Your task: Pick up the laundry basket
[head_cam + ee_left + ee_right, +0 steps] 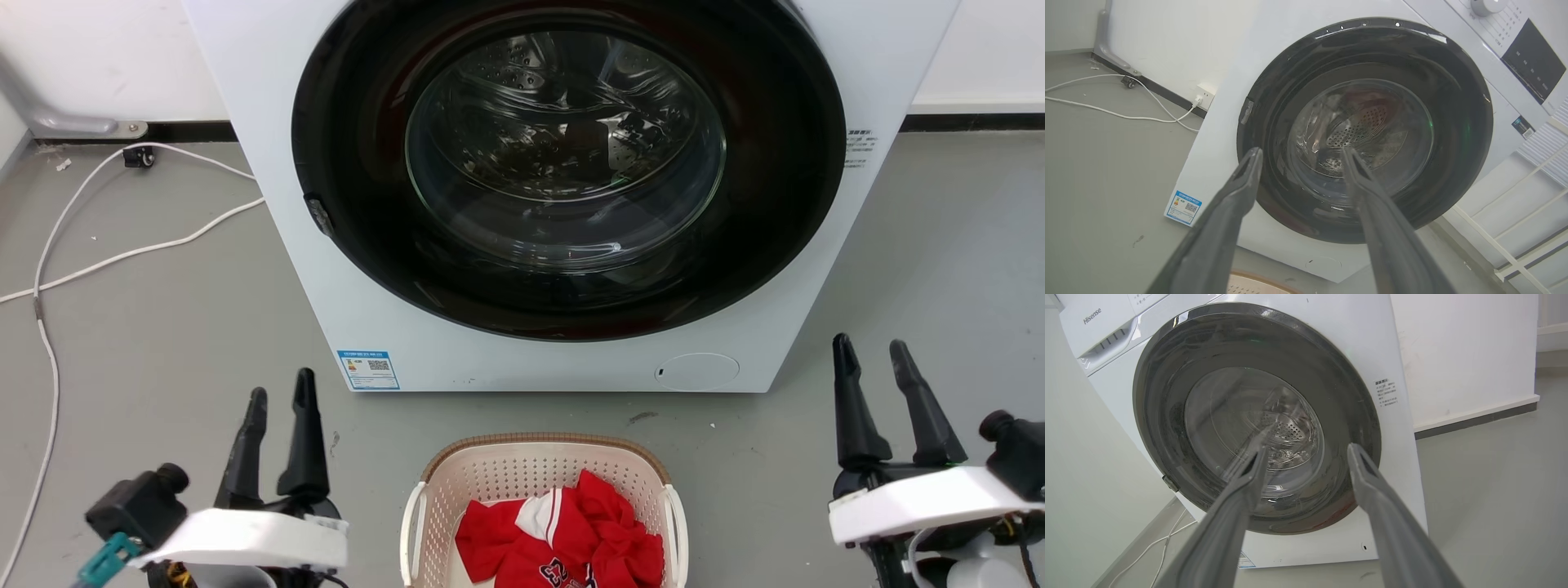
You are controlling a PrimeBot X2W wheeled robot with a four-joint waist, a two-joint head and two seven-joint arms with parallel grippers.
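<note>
A cream-white laundry basket (539, 442) with a brown woven-look rim sits on the grey floor (163, 343) at bottom centre of the head view, cut off by the lower edge. A crumpled red-and-white garment (571, 539) lies inside it. White handles show on its left (412, 523) and right (676, 523) sides.

Just beyond the basket, across a strip of floor, a white front-loading washer (326, 269) fills the upper middle of the frame, its dark round door (563, 155) shut. A blue label (368, 369) marks its lower left corner and a round cover (696, 371) its lower right.

The left gripper (281, 388) stands at lower left and the right gripper (869, 343) at lower right, each well apart from the basket with bare floor between. Both have their fingers spread and hold nothing.

In the wrist views, the left gripper (1301, 152) and the right gripper (1308, 449) point at the washer door, fingers parted. A sliver of the basket rim (1257, 281) shows at the bottom edge of the left wrist view. A white cable (122, 253) trails across the floor at the left of the head view.
</note>
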